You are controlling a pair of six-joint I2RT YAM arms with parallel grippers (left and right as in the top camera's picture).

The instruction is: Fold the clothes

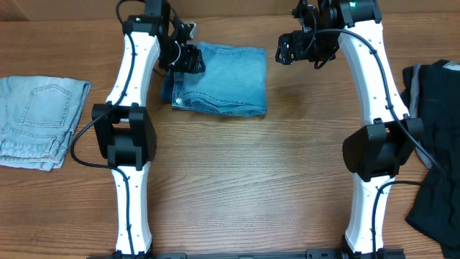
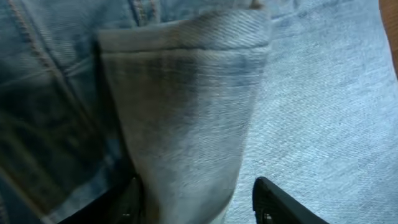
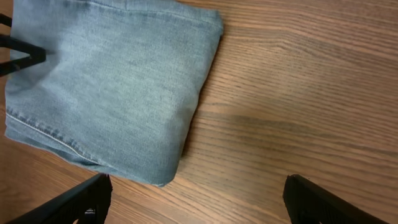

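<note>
The medium-blue jeans [image 1: 226, 80] lie folded into a rectangle at the back middle of the table. My left gripper [image 1: 190, 60] is at their left edge. In the left wrist view a raised fold of denim [image 2: 186, 112] stands between the fingers [image 2: 196, 190]. It touches the left finger, and a gap shows before the right finger, so the jaws are open. My right gripper [image 1: 287, 50] hovers open and empty over bare wood just right of the jeans. In the right wrist view its fingers [image 3: 198, 186] are spread wide, with the jeans [image 3: 112, 81] to the upper left.
Paler light-blue jeans [image 1: 36, 119] lie folded at the table's left edge. A black garment with a grey edge [image 1: 438, 144] lies at the right edge. The two arm bases stand at the front of the wooden table [image 1: 244, 180].
</note>
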